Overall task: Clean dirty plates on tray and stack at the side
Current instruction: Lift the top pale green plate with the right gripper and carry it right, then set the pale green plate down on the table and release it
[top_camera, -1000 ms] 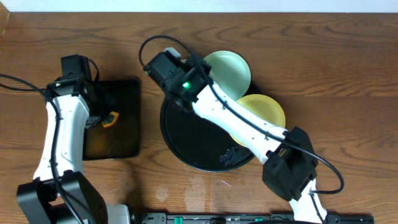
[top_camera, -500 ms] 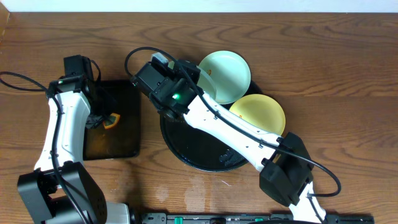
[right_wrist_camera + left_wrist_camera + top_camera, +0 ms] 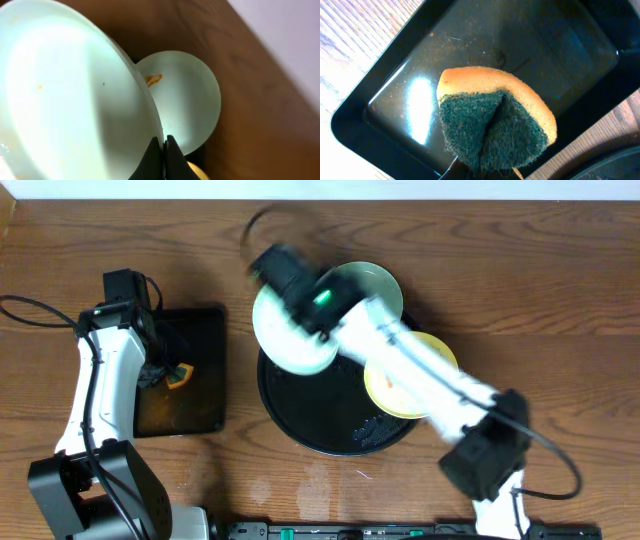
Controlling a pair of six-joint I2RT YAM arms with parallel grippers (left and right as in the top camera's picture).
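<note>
Right wrist view: the right gripper (image 3: pixel 163 150) pinches only the rim of a pale mint-green round plate (image 3: pixel 65 100) raised over the glossy black round tray (image 3: pixel 320 415), far-left side, so it may slip onto the smeared mint-green plate (image 3: pixel 185 100) on that tray.

Robot lab or test rig, I'd say, not a real kitchen: left arm (image 3: pixel 100 395) and right arm (image 3: pixel 425 365), both white w/ loose black cables (image 3: pixel 576 472), sit at a wood worktop (image 3: pixel 560 300) by a plain white wall (image 3: pixel 400 188). Kitchen stuff around: plates (image 3: pixel 385 285), sponge (image 3: pixel 495 120), round black tray (image 3: pixel 300 430).
</note>
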